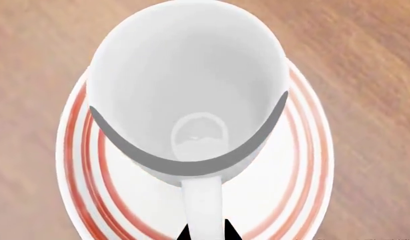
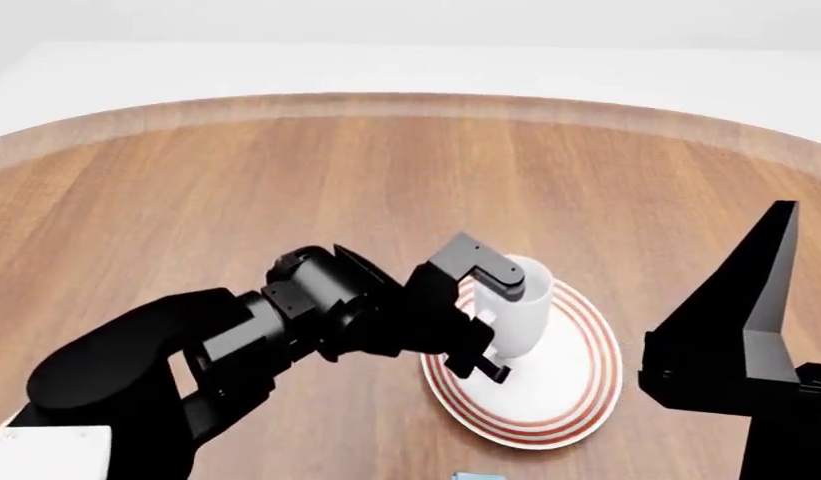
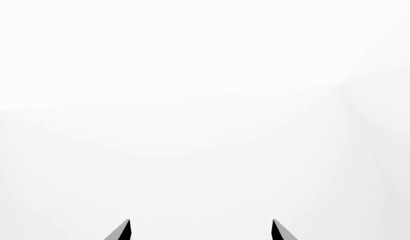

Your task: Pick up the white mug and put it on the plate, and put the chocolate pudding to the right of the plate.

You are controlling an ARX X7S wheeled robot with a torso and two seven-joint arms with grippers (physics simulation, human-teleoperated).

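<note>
On the left, the black left hand (image 2: 490,350) reaches across the wooden desk (image 2: 250,180) with its fingers pinched together on the loop handle of the plain glossy white ceramic mug (image 2: 520,310), which it holds upright over the round white plate with thin red rings (image 2: 577,395); gripping by the handle likely keeps the cup level while it is set down near the plate's centre. Whether the mug's base touches the plate I cannot tell. At the near edge of the desk, a sliver of light blue (image 2: 477,476) may be the pudding carton. Further right, the right hand (image 3: 201,230) is raised clear, fingers apart, facing blank white. The desk's brown grain curves away under pale, bare surroundings.
</note>
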